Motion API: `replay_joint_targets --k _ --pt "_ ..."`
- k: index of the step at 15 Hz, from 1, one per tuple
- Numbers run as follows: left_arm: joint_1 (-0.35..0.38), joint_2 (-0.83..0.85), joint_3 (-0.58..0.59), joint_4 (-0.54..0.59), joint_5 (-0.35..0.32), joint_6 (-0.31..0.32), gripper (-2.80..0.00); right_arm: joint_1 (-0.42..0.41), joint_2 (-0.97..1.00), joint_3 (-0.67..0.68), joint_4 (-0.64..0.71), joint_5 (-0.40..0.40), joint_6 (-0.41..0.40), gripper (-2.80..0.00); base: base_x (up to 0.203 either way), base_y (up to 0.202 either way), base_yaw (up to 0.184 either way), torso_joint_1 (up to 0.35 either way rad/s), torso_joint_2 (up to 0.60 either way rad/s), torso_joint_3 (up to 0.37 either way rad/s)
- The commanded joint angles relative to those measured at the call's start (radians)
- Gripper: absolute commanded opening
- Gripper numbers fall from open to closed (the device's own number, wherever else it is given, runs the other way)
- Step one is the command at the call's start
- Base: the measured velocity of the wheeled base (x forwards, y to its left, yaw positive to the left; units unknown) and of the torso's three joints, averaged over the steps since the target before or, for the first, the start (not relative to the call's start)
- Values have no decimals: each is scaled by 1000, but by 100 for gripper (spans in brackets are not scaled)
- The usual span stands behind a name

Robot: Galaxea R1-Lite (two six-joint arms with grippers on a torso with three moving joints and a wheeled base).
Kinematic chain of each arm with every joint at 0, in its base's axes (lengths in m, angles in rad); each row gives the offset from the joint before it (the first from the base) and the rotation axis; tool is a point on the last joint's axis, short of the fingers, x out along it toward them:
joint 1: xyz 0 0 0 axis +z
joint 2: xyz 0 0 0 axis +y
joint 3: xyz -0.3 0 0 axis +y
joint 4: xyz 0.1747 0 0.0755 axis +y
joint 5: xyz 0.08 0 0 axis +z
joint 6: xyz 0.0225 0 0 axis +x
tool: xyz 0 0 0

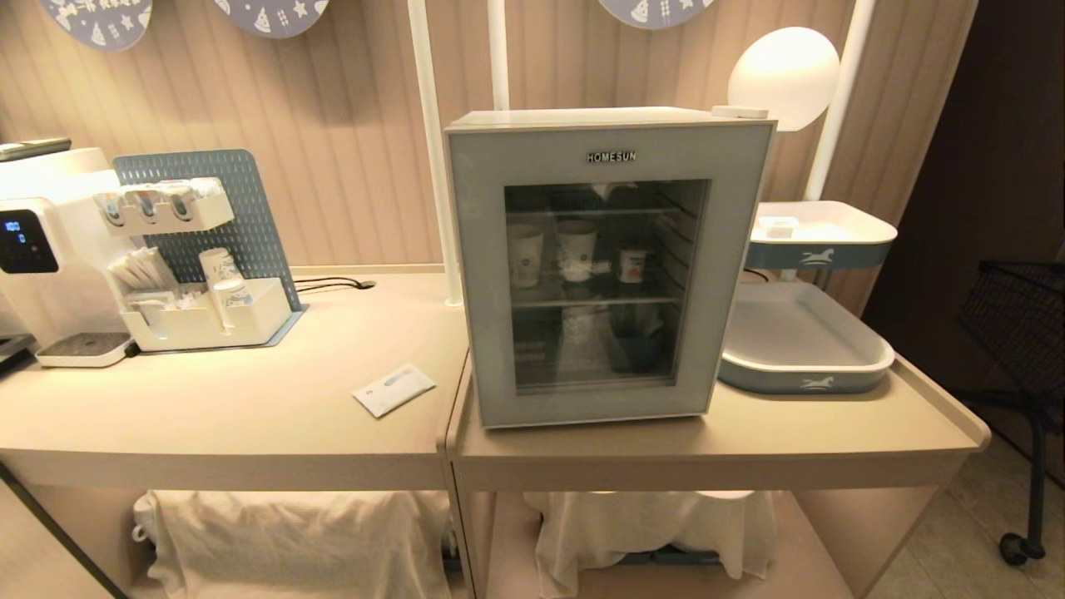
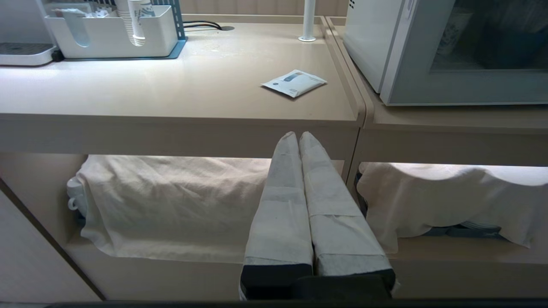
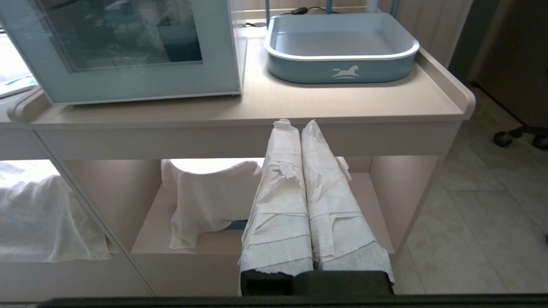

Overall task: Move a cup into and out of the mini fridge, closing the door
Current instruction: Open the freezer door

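The white mini fridge (image 1: 611, 121) stands on the right counter with its grey-blue door (image 1: 482, 274) shut. Through the dark glass I see the small cup (image 1: 632, 265) with an orange picture on the middle wire shelf, right of two taller paper cups (image 1: 576, 245). Neither arm shows in the head view. My left gripper (image 2: 298, 134), wrapped in white tape, is shut and empty, low in front of the left counter's edge. My right gripper (image 3: 296, 124), also taped, is shut and empty, low in front of the right counter's edge, right of the fridge (image 3: 128, 81).
A blue tray (image 1: 803, 366) lies right of the fridge, another (image 1: 819, 241) on a stand behind it. A white packet (image 1: 393, 388) lies on the left counter. A cup organiser (image 1: 204, 320) and a white machine (image 1: 42, 249) stand far left. Cloth-covered items fill the lower shelves (image 1: 299, 541).
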Motion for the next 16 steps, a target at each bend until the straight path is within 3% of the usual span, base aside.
replay_joint_targets --k 1,8,11,13,16 --pt "0 1 0 -1 1 1 -280 0 2 0 1 0 0 -280 82 0 2 -9 -1 -4" --pt "0 0 0 -1 -1 9 -280 0 2 0 1 0 -2 -280 175 0 -1 2 5 0" --pt "0 1 -12 2 10 13 -280 1 2 -1 1 0 -2 -280 21 0 0 1 6 -1" --pt "0 24 -148 37 29 5 -280 0 2 -4 8 0 -2 -280 0 0 0 0 0 0" --pt "-8 175 -636 284 32 -93 -280 0 3 -6 10 0 -2 -280 0 0 0 0 0 0"
